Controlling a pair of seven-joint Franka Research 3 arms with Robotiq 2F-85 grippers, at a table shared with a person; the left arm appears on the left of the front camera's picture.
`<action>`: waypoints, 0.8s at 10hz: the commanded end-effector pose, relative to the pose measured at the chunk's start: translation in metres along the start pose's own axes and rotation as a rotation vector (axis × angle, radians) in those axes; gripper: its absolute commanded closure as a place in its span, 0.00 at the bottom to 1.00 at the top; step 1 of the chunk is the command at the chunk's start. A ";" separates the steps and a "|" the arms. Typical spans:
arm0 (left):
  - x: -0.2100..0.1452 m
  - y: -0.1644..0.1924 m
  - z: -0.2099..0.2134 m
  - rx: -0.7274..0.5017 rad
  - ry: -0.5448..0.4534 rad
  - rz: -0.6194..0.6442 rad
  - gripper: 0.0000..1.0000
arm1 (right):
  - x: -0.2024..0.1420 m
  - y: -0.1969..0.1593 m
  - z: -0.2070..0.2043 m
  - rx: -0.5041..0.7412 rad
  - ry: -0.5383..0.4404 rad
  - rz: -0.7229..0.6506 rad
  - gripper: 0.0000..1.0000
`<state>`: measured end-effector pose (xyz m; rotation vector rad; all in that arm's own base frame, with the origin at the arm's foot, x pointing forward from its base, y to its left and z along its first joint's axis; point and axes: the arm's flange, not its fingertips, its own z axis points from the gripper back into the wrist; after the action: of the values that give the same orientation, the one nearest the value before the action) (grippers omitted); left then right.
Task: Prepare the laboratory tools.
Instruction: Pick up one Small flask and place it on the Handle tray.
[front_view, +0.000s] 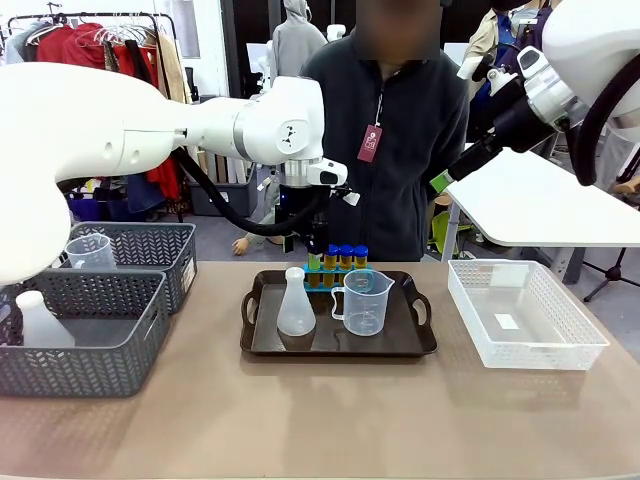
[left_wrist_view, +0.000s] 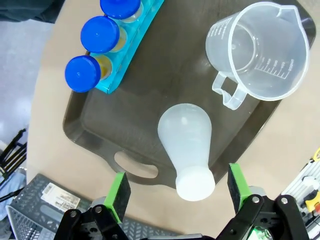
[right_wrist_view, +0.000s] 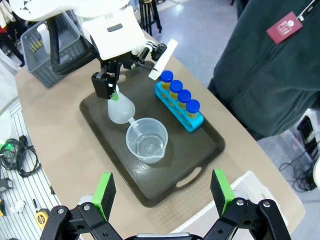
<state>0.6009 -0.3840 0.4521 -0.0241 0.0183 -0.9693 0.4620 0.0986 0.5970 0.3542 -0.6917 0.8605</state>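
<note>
A dark tray (front_view: 420, 345) holds the laboratory tools. A white translucent conical flask (front_view: 294, 305) stands upright at its left, a clear handled beaker (front_view: 365, 300) beside it, and blue-capped tubes of yellow liquid (front_view: 338, 257) in a blue rack behind. My left gripper (front_view: 298, 245) hangs open just above the flask. In the left wrist view its green pads (left_wrist_view: 120, 190) stand either side of the flask's mouth (left_wrist_view: 195, 185) without touching it. My right gripper (right_wrist_view: 162, 192) is open and empty, high above the tray's right end (right_wrist_view: 200, 165).
Two grey baskets (front_view: 100, 345) at the left hold another beaker (front_view: 90, 250) and flask (front_view: 40, 322). A clear white basket (front_view: 470, 300) sits right of the tray. A person (front_view: 400, 130) stands at the far side.
</note>
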 end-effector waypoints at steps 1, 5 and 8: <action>0.002 -0.002 -0.006 -0.004 0.004 0.025 0.00 | 0.000 -0.001 0.001 0.015 -0.020 -0.004 0.00; 0.002 -0.002 -0.006 -0.004 0.004 0.025 0.00 | 0.000 -0.001 0.001 0.015 -0.020 -0.004 0.00; -0.020 -0.006 0.015 -0.067 0.007 -0.054 0.00 | 0.000 -0.001 0.001 0.015 -0.020 -0.004 0.00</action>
<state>0.5971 -0.3834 0.4527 -0.0435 0.0431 -0.9816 0.4620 0.0986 0.5970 0.3542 -0.6917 0.8606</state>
